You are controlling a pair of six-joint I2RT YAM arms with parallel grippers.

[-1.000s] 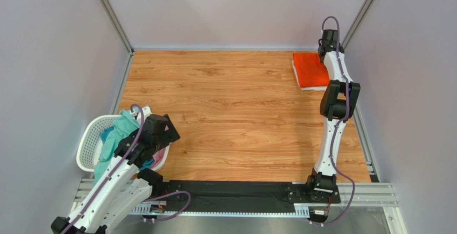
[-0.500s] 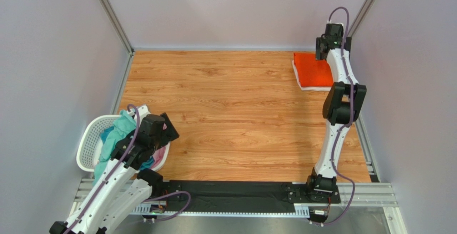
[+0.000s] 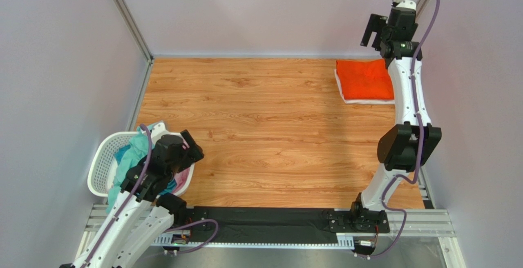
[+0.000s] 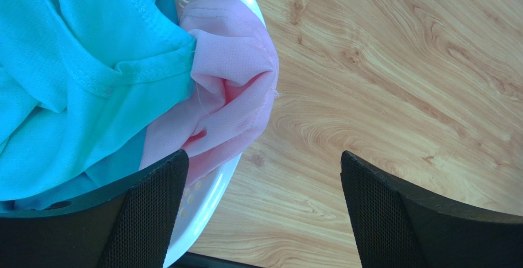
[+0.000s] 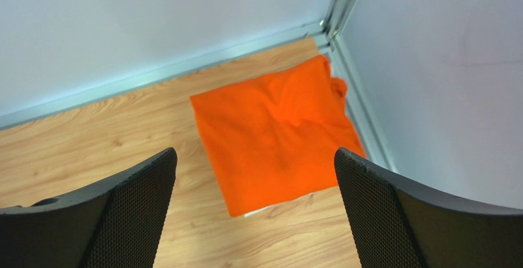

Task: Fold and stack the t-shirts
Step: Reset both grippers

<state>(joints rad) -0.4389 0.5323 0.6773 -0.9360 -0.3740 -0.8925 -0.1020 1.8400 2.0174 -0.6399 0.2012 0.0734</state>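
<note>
A folded bright orange t-shirt (image 3: 365, 79) (image 5: 276, 133) lies at the table's far right corner, on a white t-shirt whose edge (image 3: 363, 101) (image 5: 261, 212) peeks out below it. My right gripper (image 3: 373, 34) (image 5: 255, 173) hangs high above that stack, open and empty. A teal t-shirt (image 3: 132, 154) (image 4: 80, 78) and a pink t-shirt (image 4: 230, 96) are bunched in the white basket (image 3: 99, 171) (image 4: 205, 203) at the near left. My left gripper (image 3: 191, 147) (image 4: 264, 170) is open over the basket's right rim, touching nothing.
Grey walls close the table on three sides, with metal corner posts (image 3: 126, 15) at the back. The black base rail (image 3: 264, 222) runs along the near edge. The right arm's elbow (image 3: 408, 145) stands over the right side.
My right gripper opened and rose up and back off the orange t-shirt, which now lies fully uncovered. The left arm rose slightly over the basket.
</note>
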